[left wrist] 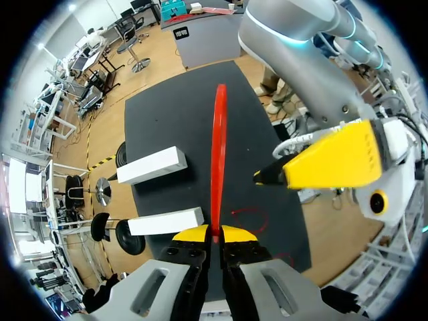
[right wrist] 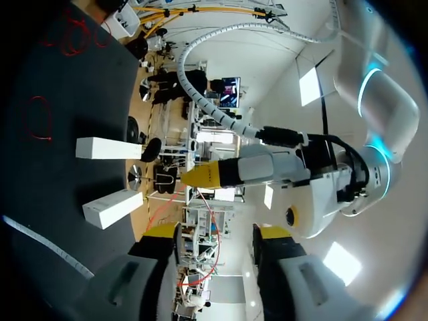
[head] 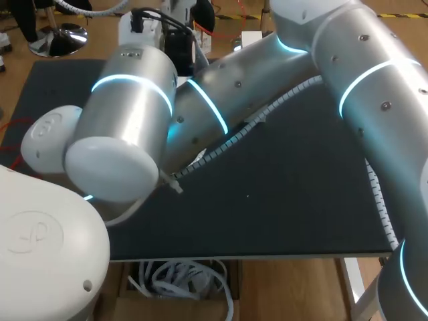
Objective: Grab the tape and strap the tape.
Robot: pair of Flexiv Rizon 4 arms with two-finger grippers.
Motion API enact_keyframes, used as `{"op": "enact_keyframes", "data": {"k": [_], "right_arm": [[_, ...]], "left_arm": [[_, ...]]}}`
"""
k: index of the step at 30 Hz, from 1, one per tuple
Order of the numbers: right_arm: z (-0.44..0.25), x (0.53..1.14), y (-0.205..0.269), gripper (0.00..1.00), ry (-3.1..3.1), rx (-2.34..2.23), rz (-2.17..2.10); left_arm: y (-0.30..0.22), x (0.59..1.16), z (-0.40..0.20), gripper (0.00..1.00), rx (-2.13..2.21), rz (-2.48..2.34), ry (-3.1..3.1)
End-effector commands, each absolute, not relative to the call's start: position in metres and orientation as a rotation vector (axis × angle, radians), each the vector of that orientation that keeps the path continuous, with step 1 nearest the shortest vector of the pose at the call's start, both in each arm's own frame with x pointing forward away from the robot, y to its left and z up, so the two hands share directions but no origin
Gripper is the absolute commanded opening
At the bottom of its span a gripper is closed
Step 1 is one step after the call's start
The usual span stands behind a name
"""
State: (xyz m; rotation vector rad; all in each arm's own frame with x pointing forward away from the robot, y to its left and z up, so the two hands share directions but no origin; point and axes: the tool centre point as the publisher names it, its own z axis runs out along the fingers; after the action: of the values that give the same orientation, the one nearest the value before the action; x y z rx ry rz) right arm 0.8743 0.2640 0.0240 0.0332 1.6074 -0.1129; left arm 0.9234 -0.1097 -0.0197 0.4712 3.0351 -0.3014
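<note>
The tape (left wrist: 219, 154) is a thin red strap, seen edge-on in the left wrist view. It runs straight ahead from my left gripper (left wrist: 214, 234), whose yellow tips are shut on its near end. One yellow finger (left wrist: 331, 159) of my right gripper hangs just to the side of the strap, not touching it. In the right wrist view my right gripper (right wrist: 217, 232) stands open. The strap (right wrist: 167, 207) shows there as a fine red line curving between and ahead of its fingers. The left gripper's yellow tip (right wrist: 206, 175) lies just ahead. In the head view both grippers are hidden behind the arms.
Two white boxes (left wrist: 152, 165) (left wrist: 166, 221) lie on the black table mat (left wrist: 180, 114), beside the strap. Loose red loops lie on the mat near my left gripper. My left arm (head: 127, 127) and right arm (head: 374, 87) cross over the table (head: 281, 194).
</note>
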Motion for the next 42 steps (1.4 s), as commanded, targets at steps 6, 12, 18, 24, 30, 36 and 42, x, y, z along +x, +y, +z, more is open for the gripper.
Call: {"op": "enact_keyframes", "data": {"k": [6, 12, 18, 24, 30, 36, 42], "right_arm": [[0.034, 0.858, 0.237, 0.66, 1.624, 0.022, -0.124], [0.035, 0.851, 0.225, 1.00, 1.624, 0.028, -0.134], [0.034, 0.842, 0.211, 1.00, 1.626, 0.045, -0.140], [0.035, 0.836, 0.191, 1.00, 1.624, 0.076, -0.157], [0.037, 0.835, 0.169, 1.00, 1.621, 0.115, -0.174], [0.041, 0.838, 0.149, 1.00, 1.616, 0.136, -0.183], [0.043, 0.840, 0.126, 1.00, 1.646, 0.150, -0.160]], "left_arm": [[-0.110, 0.923, -0.019, 0.00, 0.471, -0.296, 3.038], [-0.110, 0.923, -0.019, 0.00, 0.471, -0.296, 3.038], [-0.110, 0.923, -0.019, 0.00, 0.471, -0.296, 3.038], [-0.110, 0.923, -0.019, 0.00, 0.471, -0.296, 3.038], [-0.110, 0.923, -0.019, 0.00, 0.471, -0.296, 3.038], [-0.110, 0.923, -0.019, 0.00, 0.471, -0.296, 3.038], [-0.110, 0.923, -0.019, 0.00, 0.471, -0.296, 3.038]]}}
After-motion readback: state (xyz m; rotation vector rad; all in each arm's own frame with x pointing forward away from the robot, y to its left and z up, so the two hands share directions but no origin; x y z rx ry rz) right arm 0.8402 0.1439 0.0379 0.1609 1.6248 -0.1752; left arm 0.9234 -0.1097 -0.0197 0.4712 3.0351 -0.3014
